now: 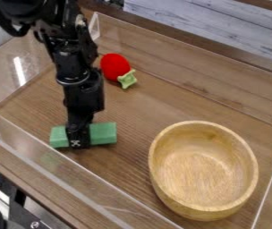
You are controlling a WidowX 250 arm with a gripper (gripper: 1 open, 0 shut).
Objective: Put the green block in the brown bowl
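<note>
Clamping the flat green rectangular block (pixel 82 136) near the desk's front edge, the shut pincer (pixel 76 139) needed lifting clear before crossing to the round brown wooden bowl (pixel 206 170).

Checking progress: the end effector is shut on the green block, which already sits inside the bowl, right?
Not quite. In the camera view the end effector is shut on the green block, but the block rests on the table, left of the empty bowl.
</note>
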